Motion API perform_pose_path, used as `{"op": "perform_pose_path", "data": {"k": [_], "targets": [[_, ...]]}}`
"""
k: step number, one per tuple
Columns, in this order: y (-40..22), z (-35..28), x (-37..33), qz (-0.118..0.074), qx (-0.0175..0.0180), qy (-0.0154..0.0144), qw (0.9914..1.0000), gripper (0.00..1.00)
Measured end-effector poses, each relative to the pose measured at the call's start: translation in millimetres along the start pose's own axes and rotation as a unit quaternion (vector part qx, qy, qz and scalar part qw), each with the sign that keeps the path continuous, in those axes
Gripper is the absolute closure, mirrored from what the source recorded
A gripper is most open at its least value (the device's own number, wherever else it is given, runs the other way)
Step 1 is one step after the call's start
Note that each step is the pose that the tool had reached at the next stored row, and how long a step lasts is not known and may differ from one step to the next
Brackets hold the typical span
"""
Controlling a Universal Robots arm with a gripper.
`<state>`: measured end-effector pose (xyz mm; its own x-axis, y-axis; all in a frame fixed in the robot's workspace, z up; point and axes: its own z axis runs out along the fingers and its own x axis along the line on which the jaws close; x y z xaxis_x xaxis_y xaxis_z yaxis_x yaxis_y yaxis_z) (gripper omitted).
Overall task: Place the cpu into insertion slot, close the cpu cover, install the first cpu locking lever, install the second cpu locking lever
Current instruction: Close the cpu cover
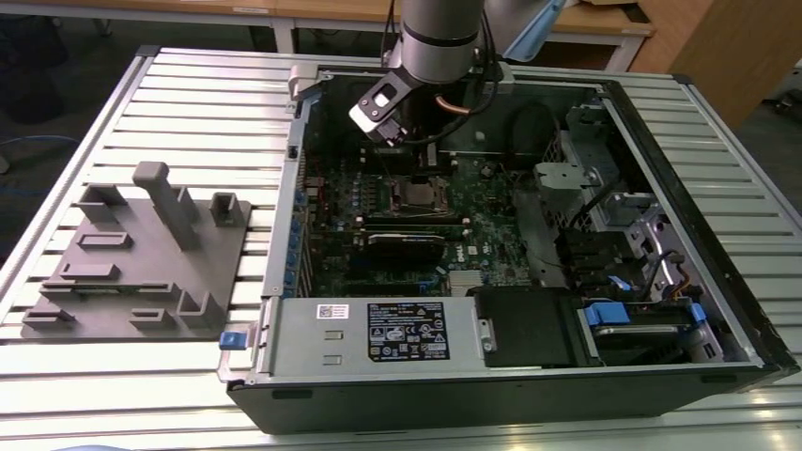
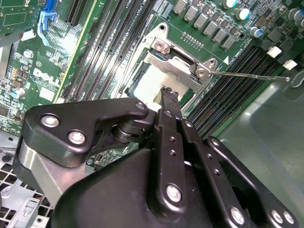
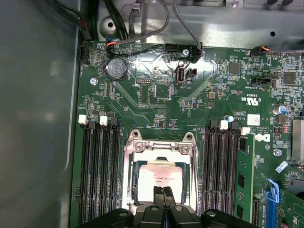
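In the exterior view the gripper (image 1: 420, 167) hangs inside the open computer case (image 1: 282, 235), straight above the socket (image 1: 416, 195). In the second wrist view its fingers are pinched together and hold nothing. The tip is down at the edge of the chip (image 2: 151, 81), the cover plate (image 2: 176, 66) lies just beyond, and a thin lever (image 2: 247, 74) juts aside, unlatched by my reckoning. In the first wrist view the chip sits seated in the socket beneath the tips, a stance that looks suited to pushing rather than grasping.

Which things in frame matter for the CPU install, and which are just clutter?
Job in hand:
cpu, seated in the socket
cpu cover, framing it
locking lever
end effector, at the cpu's edge

Lying about:
grey fixture block
black expansion card
coin battery
memory slots
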<state>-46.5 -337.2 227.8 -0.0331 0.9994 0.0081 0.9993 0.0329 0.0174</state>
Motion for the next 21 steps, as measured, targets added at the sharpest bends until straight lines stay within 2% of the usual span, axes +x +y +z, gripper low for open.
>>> {"op": "perform_pose_path", "data": {"k": [9,11,13,17,19,21], "targets": [[0.0,0.0,0.0,-0.002,0.0000,0.0000,1.00000,0.90],[0.0,0.1,0.0,-0.012,0.0001,0.0001,0.99993,0.90],[0.0,0.2,0.0,-0.030,0.0002,0.0005,0.99956,0.90],[0.0,0.3,0.0,-0.066,0.0005,0.0011,0.99783,0.90],[0.0,0.4,0.0,-0.084,0.0007,0.0014,0.99651,0.90],[0.0,0.4,0.0,-0.102,0.0008,0.0017,0.99476,0.90]]}}
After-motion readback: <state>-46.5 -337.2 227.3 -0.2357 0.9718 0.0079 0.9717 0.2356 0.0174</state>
